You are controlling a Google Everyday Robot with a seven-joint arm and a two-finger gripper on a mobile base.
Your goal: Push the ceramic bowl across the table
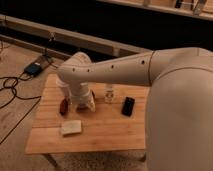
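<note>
Here, the end effector (86, 104) hangs low over the middle of the tabletop (107, 131), beneath the wrist; whether it is wide or narrow I cannot tell. The ceramic bowl (93, 94) shows only as a dark reddish sliver at the wrist's picture-right edge, very close to it, though contact cannot be confirmed. From the end effector it lies toward picture-right and slightly toward the far edge. Being round, it has no long axis. A push that way would likely meet the clear glass (109, 94) just beside it, with the black rectangle (128, 106) beyond.
</note>
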